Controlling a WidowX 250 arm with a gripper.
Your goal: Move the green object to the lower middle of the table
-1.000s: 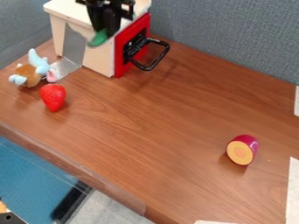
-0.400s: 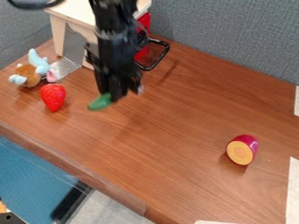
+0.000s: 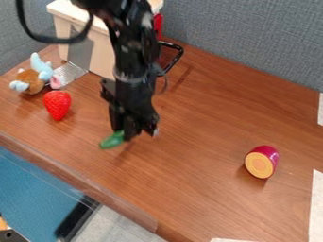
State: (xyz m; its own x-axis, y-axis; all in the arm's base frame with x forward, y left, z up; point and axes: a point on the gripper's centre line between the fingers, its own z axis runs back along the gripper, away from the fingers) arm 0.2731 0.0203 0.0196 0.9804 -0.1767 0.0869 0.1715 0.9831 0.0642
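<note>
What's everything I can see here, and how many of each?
Green object: one, green, at the gripper's tip
Strawberry: one, red, left
Plush toy: one, blue-brown, far left
Cut vegetable: one, purple-red and yellow, right
Box: one, cream, behind arm
Handle: one, black, beside box
Table: one, brown, centre
White pieces: three, white, right and bottom edges
Walls: two, grey, behind
Gripper: one, black, left of centre
Arm: one, black, from top

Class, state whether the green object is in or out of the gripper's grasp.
In: the green object juts from the gripper, one end hidden there.
</note>
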